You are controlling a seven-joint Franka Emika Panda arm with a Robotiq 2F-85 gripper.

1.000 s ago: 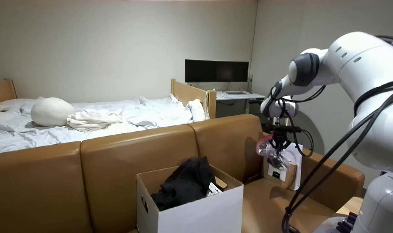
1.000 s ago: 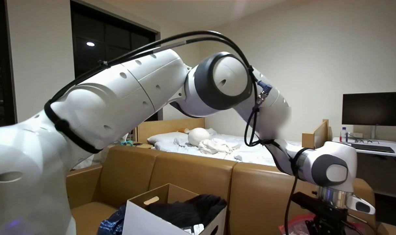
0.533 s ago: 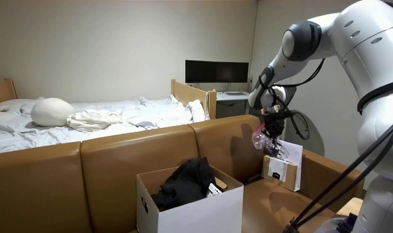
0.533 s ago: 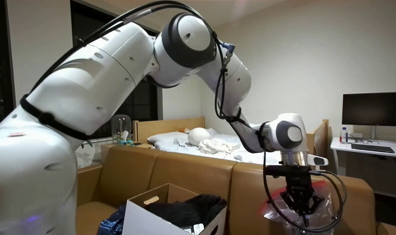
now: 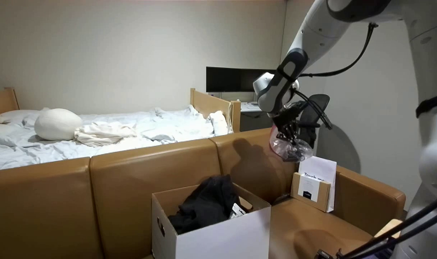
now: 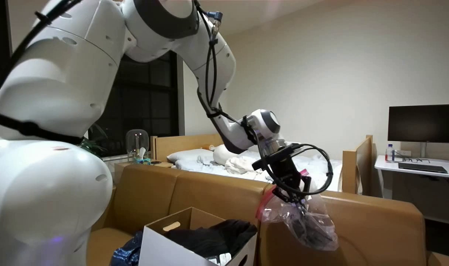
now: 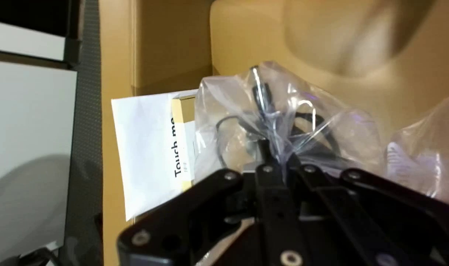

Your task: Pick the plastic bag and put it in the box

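The clear plastic bag (image 5: pixel 300 150) has a red edge and dark cables inside. My gripper (image 5: pixel 292 139) is shut on the bag and holds it in the air before the sofa's backrest. In an exterior view the gripper (image 6: pixel 299 201) is tilted and the bag (image 6: pixel 317 229) hangs below it. In the wrist view the plastic bunches between the fingertips (image 7: pixel 279 157), and the bag (image 7: pixel 224 96) spreads out beyond them. The white box (image 5: pixel 222 237) stands on the sofa, open at the top. It also shows in an exterior view (image 6: pixel 163 247). Its floor is hidden by black cloth.
Black cloth (image 5: pixel 207 207) fills much of the box, with a white packet (image 5: pixel 237 210) beside it. A small carton (image 5: pixel 312 192) and a white paper (image 5: pixel 321 167) lean at the sofa's armrest (image 5: pixel 369 190). Blue patterned cloth (image 6: pixel 127 251) lies beside the box.
My gripper has risen with the bag, away from the carton and towards the box's side. It has gone from nearly upright to tilted. The box has not moved.
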